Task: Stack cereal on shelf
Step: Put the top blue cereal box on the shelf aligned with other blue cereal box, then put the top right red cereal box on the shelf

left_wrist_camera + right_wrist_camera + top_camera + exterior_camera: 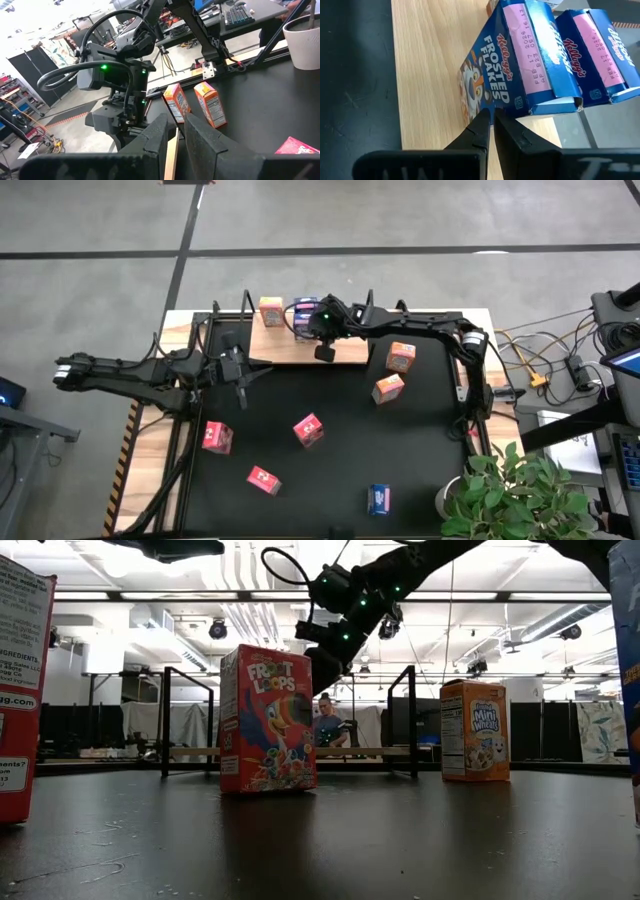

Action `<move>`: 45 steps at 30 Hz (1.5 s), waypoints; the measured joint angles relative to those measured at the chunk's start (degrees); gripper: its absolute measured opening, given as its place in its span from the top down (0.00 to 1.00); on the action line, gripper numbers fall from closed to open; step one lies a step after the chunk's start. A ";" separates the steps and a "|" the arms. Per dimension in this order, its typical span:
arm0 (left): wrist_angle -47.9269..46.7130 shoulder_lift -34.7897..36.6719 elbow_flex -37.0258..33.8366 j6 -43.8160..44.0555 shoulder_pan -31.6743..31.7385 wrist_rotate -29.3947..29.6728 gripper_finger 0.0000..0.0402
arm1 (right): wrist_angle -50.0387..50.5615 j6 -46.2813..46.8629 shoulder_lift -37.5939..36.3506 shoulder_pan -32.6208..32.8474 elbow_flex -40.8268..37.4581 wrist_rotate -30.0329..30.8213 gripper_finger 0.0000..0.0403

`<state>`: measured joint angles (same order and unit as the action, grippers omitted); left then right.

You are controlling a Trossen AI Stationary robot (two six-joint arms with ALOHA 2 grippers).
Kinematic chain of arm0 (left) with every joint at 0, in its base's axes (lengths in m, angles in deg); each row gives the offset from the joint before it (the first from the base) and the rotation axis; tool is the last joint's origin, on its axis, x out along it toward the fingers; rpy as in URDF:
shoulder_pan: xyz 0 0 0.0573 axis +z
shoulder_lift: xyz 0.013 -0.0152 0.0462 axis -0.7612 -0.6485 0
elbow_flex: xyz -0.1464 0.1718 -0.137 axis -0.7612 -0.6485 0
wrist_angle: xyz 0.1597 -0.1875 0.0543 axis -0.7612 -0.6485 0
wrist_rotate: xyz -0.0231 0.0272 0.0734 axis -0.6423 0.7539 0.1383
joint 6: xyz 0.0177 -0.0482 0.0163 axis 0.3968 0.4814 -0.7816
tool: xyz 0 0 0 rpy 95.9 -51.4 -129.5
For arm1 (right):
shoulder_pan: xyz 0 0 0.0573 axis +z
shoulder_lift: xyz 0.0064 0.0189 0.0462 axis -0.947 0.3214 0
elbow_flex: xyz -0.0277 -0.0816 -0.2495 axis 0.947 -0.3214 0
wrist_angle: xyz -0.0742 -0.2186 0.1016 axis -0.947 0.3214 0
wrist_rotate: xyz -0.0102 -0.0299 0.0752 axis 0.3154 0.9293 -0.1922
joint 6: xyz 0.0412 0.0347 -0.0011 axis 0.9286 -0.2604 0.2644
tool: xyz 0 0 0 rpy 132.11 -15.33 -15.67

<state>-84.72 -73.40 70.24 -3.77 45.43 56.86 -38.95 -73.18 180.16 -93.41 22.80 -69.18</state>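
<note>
Shelf: flat light-wood board with black end posts (290,345).
Cereal: two small blue cardboard boxes (540,55) on shelf; light, crushable, grip flat sides.
Right hand (490,120): closed empty, beside them.
Left hand (243,378): narrow, empty, near shelf.

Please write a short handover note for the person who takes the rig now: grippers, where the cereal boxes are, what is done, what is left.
Left gripper: nearly closed, holds nothing, over the mat near the shelf's front left.
Right gripper: shut, empty, over the shelf beside the blue boxes.
Done: two blue boxes and one orange box are on the shelf.
Left: six boxes on the mat: two orange, three red, one blue.
</note>
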 joint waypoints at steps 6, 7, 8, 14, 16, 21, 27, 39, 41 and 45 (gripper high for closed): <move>0.00 0.00 0.00 0.00 0.00 0.00 0.88 | 0.09 -0.07 0.00 0.00 0.00 -0.04 0.97; 0.00 0.00 0.00 0.00 0.00 0.00 0.88 | 0.09 -0.04 0.00 0.00 0.00 -0.04 0.97; 0.00 0.00 0.00 0.00 0.00 0.00 0.88 | 0.14 0.00 0.00 0.00 0.00 -0.04 0.97; 0.00 0.00 0.00 -0.09 0.02 0.00 0.88 | 2.78 0.57 -1.24 0.61 -0.02 -0.04 0.97; -0.02 0.00 0.00 -0.17 0.00 0.00 0.88 | 4.44 2.07 -2.63 1.19 -0.02 -0.15 0.97; 0.17 -0.18 0.00 -0.20 0.00 0.00 0.88 | 9.27 5.37 -6.46 3.89 -0.02 -2.35 0.97; 0.32 -0.24 0.02 -0.20 0.00 0.00 0.88 | 13.13 8.14 -10.40 9.56 -0.03 -9.71 0.97; 0.50 -0.35 0.00 -0.20 0.00 0.00 0.88 | 10.46 9.47 -10.85 23.18 -2.43 -13.18 0.97; 0.49 -0.35 0.01 -0.20 0.00 0.00 0.88 | 8.86 9.92 -10.82 24.62 -2.80 -13.17 0.97; 0.48 -0.35 0.01 -0.20 0.00 0.00 0.88 | 7.16 10.12 -10.82 26.75 -2.80 -13.18 0.97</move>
<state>-84.24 -73.75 70.26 -3.97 45.43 56.86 -31.79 -63.06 169.34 -66.65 20.00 -82.36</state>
